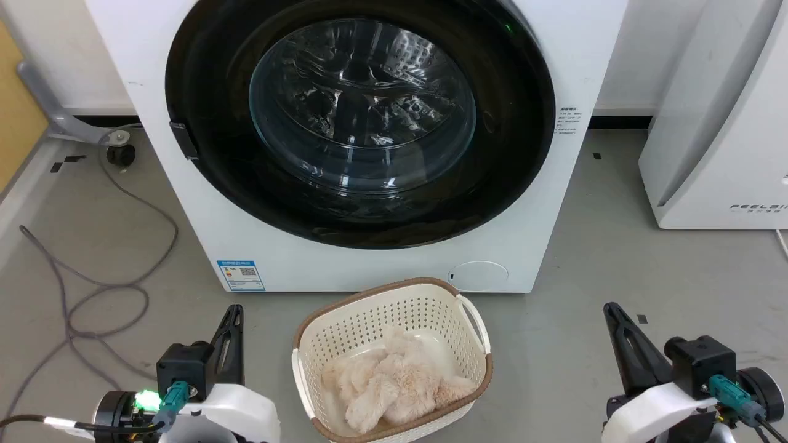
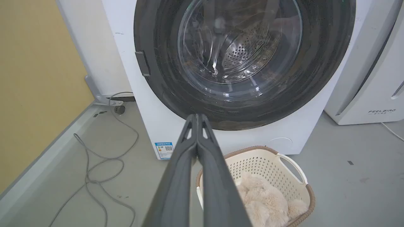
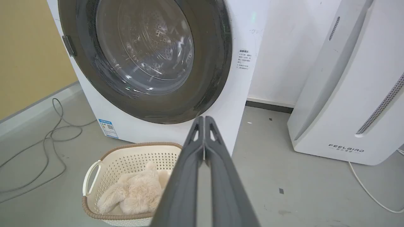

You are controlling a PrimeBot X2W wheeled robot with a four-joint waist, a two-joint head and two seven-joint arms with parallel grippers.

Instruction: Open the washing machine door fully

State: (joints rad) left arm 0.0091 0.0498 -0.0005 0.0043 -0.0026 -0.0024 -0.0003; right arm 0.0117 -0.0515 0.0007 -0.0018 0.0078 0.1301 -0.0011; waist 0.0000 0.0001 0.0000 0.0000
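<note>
Pinched tight, my left gripper [image 1: 234, 312] and right gripper [image 1: 609, 309] flank the basket [image 1: 345, 326] before the closed washing machine door [image 1: 363, 111].

washing machine [image 1: 369, 267] white | door [image 1: 362, 117] glossy black ring, clear glass centre | drum [image 2: 241, 53] steel, dotted with holes | sticker [image 1: 241, 275] blue | basket [image 1: 394, 311] cream, hole-patterned, brown rim | plush cloth [image 1: 394, 384] beige | floor [image 1: 615, 277] grey | wall [image 2: 31, 78] yellow
</note>
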